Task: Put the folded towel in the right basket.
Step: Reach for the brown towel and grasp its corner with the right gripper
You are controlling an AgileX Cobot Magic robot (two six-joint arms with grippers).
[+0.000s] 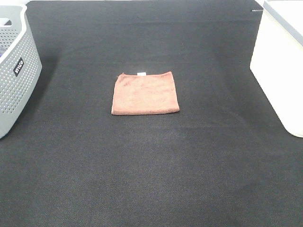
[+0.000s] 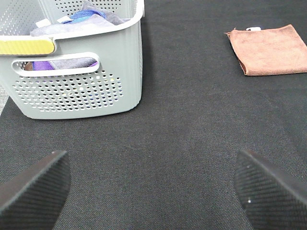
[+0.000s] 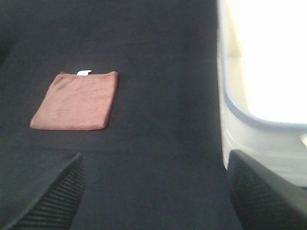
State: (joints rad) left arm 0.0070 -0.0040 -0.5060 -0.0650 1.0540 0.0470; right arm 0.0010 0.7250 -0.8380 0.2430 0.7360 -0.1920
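Observation:
The folded towel (image 1: 145, 93) is a flat reddish-brown square with a small white tag on its far edge, lying on the black mat in the middle of the table. It also shows in the left wrist view (image 2: 268, 49) and in the right wrist view (image 3: 76, 100). The right basket (image 1: 279, 66), a plain white bin, stands at the right edge and shows in the right wrist view (image 3: 254, 129). My left gripper (image 2: 153, 191) is open and empty, well short of the towel. My right gripper (image 3: 153, 191) is open and empty, beside the white bin. Neither arm shows in the exterior view.
A grey perforated basket (image 1: 14, 71) with a black label stands at the left edge; in the left wrist view (image 2: 76, 81) it holds several coloured cloths. The black mat (image 1: 151, 165) covers the table.

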